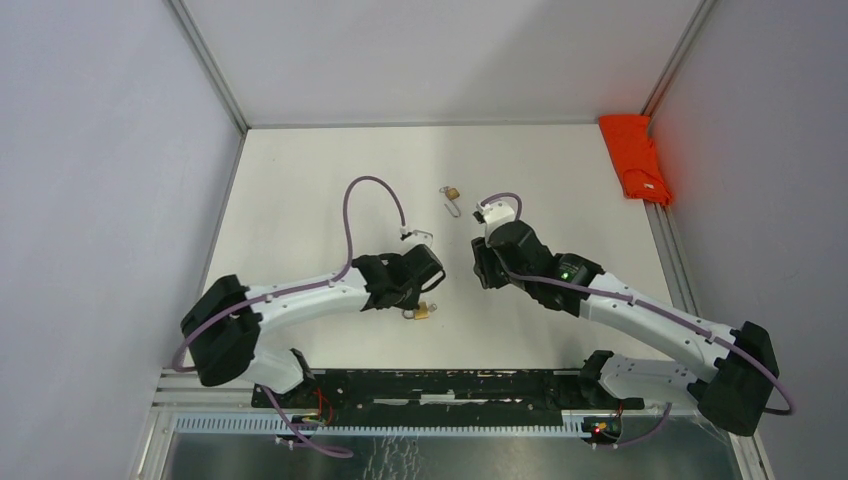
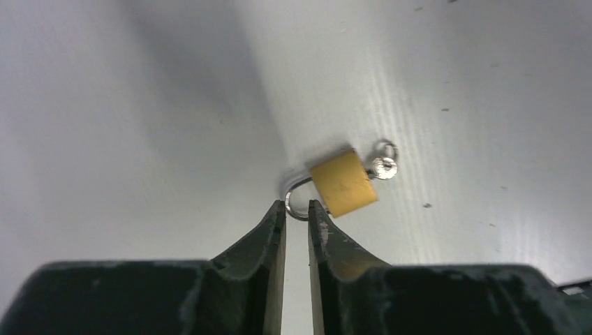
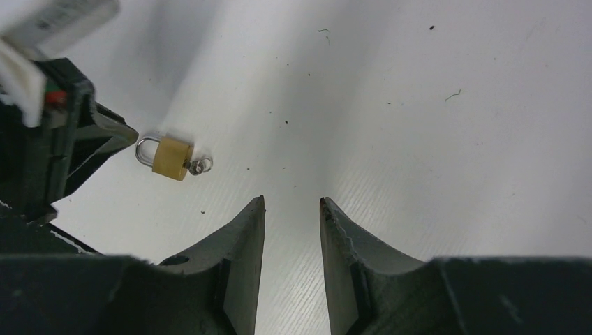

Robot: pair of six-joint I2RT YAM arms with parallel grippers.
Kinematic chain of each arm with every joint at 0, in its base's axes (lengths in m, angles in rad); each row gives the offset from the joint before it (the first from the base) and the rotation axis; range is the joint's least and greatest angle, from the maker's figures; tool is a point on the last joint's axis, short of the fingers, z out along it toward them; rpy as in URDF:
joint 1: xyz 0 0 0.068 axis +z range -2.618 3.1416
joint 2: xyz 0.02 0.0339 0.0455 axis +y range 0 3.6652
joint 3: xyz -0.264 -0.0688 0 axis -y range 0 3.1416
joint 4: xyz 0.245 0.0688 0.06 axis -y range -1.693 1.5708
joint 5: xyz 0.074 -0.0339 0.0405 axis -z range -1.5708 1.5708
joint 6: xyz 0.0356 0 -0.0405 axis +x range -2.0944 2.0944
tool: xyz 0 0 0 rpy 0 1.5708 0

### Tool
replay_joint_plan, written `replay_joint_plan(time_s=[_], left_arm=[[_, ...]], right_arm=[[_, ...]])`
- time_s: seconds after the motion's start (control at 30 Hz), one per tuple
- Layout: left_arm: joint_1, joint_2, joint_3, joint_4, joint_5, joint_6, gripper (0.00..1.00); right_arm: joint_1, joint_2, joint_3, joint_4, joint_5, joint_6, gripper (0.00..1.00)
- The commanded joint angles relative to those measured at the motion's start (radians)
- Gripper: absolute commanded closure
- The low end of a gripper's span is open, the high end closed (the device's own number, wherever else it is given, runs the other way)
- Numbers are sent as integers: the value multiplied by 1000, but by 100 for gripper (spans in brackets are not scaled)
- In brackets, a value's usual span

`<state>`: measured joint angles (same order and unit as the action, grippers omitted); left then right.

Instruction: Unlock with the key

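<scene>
Table (image 2: 139,105): padlock (image 2: 342,183) shackle at left tool (image 2: 297,213) tips (contact unclear).

A red cloth (image 1: 637,158) lies bunched up at the far right edge of the white bench (image 1: 300,190), right by the wall. Gray walls (image 1: 90,150) stand on three sides of the bench. Tiny dark specks (image 3: 431,28) dot the bench top.
</scene>
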<state>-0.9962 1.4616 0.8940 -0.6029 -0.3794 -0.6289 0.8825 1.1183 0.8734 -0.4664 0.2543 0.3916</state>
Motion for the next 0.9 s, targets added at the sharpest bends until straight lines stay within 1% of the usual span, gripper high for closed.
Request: replay_joint_plan(time_s=[0.0,0.13,0.23,0.47,0.7,0.73,0.77,0.87], left_arm=[[3,-79,1,84,57,68,74],[4,-61,-31,141,138,36,72],[4,-45,-49,171,173,-8,67],[2,-27,-73,194,145,-61,59],[3,-19,-71,186,131,-159,55],[1,-18,-68,181,131,-173,53],[-4,-20,-65,179,130,-178,51],[-22,-29,-47,139,94,-149,51]], right_arm=[[-2,2,3,46,-18,-16,59],[-2,-7,7,34,-3,-30,60],[-2,-19,6,31,3,-35,59],[-1,-32,-15,39,-7,-49,56],[-2,-34,-35,53,-18,-65,56],[-2,-35,-36,54,-18,-67,56],[-2,-37,-38,54,-18,-69,56],[-2,-40,-43,57,-19,-74,56]])
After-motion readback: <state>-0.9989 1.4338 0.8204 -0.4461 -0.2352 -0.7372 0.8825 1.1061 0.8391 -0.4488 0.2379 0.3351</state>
